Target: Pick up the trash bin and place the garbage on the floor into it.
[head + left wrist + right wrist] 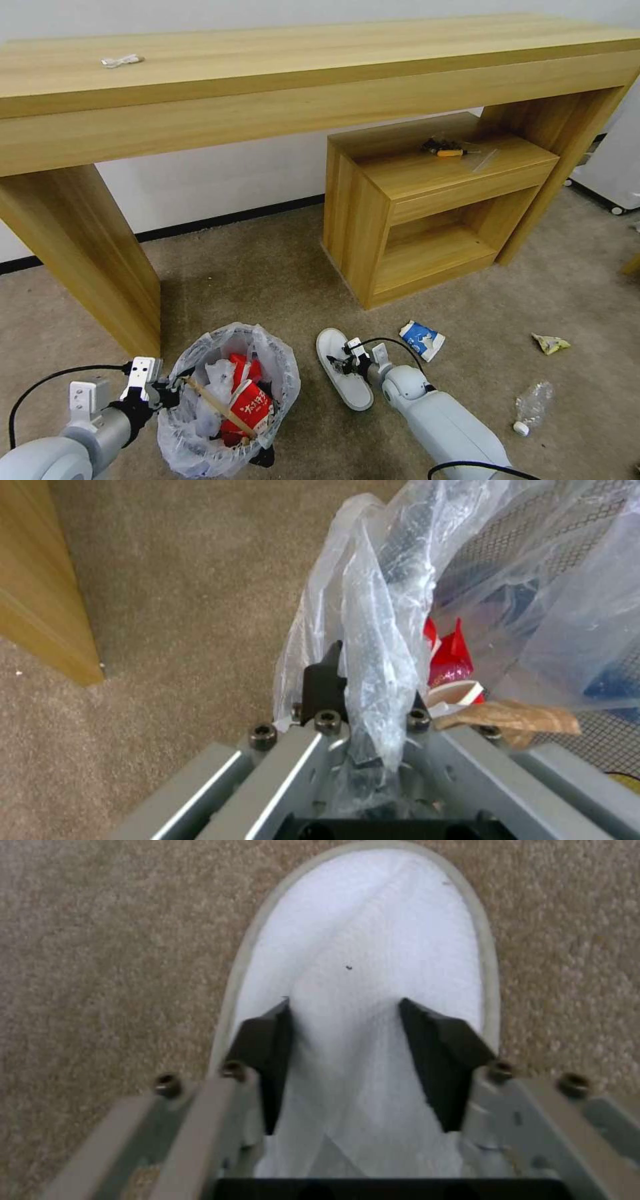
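My left gripper (pixel 175 390) is pinched on the trash bin (pixel 227 400) rim and liner, so I keep it level. Beside it on the floor (pixel 267 280), my right gripper (pixel 347 1060) straddles the white slipper (pixel 373 960), jaws partly open; I should close squarely on its upper.
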### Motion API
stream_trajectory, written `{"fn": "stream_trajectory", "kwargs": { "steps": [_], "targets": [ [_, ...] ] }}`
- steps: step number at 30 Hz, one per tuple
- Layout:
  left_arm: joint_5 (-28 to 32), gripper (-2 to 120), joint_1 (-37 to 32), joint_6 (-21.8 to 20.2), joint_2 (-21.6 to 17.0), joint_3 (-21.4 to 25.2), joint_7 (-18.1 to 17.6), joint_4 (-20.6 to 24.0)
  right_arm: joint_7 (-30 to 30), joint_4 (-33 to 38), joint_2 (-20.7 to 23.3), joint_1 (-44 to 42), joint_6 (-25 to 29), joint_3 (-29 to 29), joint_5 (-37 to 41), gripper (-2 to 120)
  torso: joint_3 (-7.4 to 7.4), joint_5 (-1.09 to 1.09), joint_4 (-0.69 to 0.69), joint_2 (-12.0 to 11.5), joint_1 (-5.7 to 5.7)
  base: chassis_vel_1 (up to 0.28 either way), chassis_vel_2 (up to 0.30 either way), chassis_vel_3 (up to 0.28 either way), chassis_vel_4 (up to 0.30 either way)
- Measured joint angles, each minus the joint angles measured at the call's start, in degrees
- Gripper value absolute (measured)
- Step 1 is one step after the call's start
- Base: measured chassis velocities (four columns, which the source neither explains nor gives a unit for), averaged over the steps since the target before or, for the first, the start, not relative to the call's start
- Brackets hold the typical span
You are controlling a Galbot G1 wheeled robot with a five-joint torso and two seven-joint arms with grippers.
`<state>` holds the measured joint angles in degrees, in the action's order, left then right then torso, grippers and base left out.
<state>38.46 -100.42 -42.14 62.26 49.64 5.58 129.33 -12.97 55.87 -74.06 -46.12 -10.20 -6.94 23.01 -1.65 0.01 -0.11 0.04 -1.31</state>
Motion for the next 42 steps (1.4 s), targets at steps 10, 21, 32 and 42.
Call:
{"fn": "stream_trajectory", "kwargs": {
  "steps": [10, 21, 32, 42],
  "targets": [
    [0.07, 0, -0.03, 0.00, -0.17, 0.05, 0.14, -0.09, 0.34, -0.78, -0.63, -0.73, 1.33, 1.04, -0.14, 1, 0.00, 0.01, 0.00, -0.01, 0.00, 0.000, 0.000, 0.000, 0.000],
    [0.09, 0, -0.37, 0.00, -0.14, 0.26, 0.18, 0.47, 0.59, 0.39, -0.24, -1.28, 7.25, 2.69, -4.40, 0, 0.00, 0.01, 0.00, -0.01, 0.00, 0.000, 0.000, 0.000, 0.000],
    [0.19, 0, -0.73, 0.00, 0.29, 0.43, 0.09, 1.13, 0.73, 15.59, 3.88, -4.33, 8.31, 6.20, -2.53, 0, 0.00, 0.02, 0.01, -0.01, 0.00, 0.000, 0.000, 0.000, 0.000],
    [2.35, 0, 0.59, -0.01, -0.09, -0.20, -1.35, 0.14, -2.51, 42.08, 16.09, -0.73, 3.43, 5.75, 8.89, 0, 0.00, 0.00, 0.00, -0.01, 0.00, 0.000, 0.000, 0.000, 0.000]
  ]
}}
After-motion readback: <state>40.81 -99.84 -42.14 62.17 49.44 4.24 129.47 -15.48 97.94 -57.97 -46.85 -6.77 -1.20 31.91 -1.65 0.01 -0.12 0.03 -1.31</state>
